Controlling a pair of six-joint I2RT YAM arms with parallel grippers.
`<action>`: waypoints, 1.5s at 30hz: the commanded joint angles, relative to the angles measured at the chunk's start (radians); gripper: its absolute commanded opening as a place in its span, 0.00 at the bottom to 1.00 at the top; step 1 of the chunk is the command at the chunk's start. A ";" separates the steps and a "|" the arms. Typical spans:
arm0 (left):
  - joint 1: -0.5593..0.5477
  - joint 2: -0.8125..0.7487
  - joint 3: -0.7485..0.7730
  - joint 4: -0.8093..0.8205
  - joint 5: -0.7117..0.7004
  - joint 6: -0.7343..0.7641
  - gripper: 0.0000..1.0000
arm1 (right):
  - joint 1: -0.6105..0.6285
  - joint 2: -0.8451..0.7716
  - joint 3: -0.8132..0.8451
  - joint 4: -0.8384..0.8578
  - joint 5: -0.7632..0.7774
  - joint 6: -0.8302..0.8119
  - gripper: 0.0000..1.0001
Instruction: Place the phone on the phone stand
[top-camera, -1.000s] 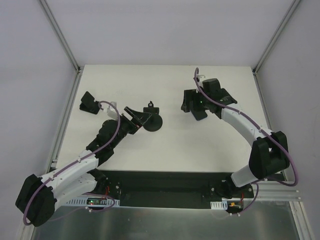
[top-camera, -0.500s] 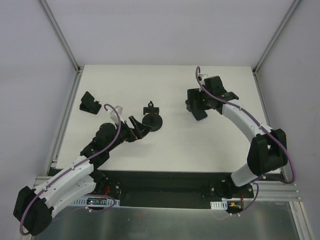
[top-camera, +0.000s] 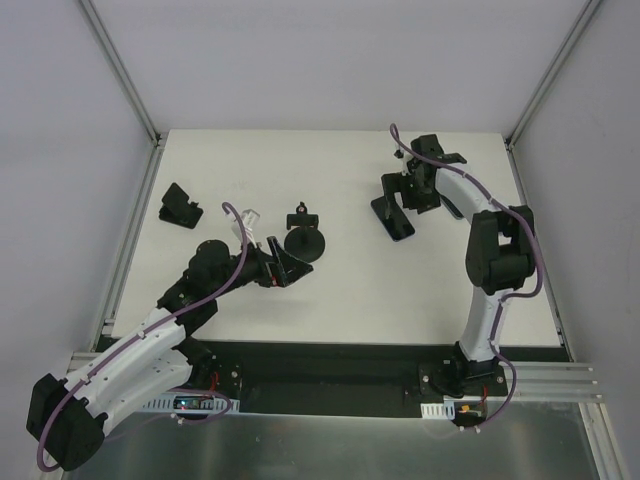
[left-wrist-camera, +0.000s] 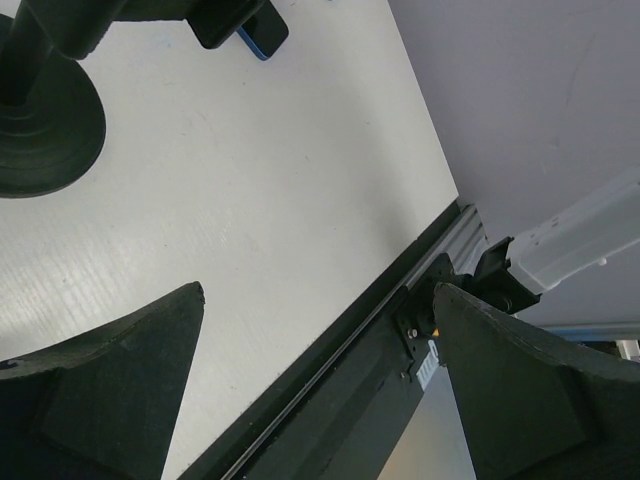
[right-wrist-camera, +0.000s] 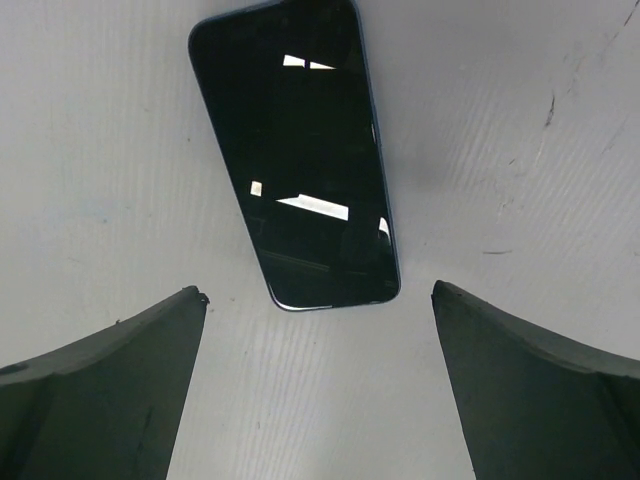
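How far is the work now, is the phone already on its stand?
Done: nothing yet; the phone lies flat on the table, away from the phone stand. In hand: the right gripper hangs open near the phone, fingers not touching. Remaining: grasp, lift, set it on the stand.

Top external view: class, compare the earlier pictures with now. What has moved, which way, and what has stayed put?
The left end effector drew back from the phone stand toward the near edge, open and empty. The right arm folded, its elbow swinging inward, and the right end effector moved lower, open above the phone. Nothing was grasped. The phone, the stand and the black piece at far left stayed.
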 joint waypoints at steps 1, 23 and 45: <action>0.010 -0.008 0.039 -0.002 0.066 0.045 0.96 | -0.023 0.084 0.144 -0.093 -0.030 -0.043 0.99; 0.011 0.059 0.131 -0.045 -0.003 0.084 0.96 | 0.049 0.244 0.207 -0.073 0.036 0.017 0.96; 0.013 0.029 0.260 -0.158 -0.147 0.018 0.91 | 0.033 0.292 0.257 -0.125 0.001 0.077 0.83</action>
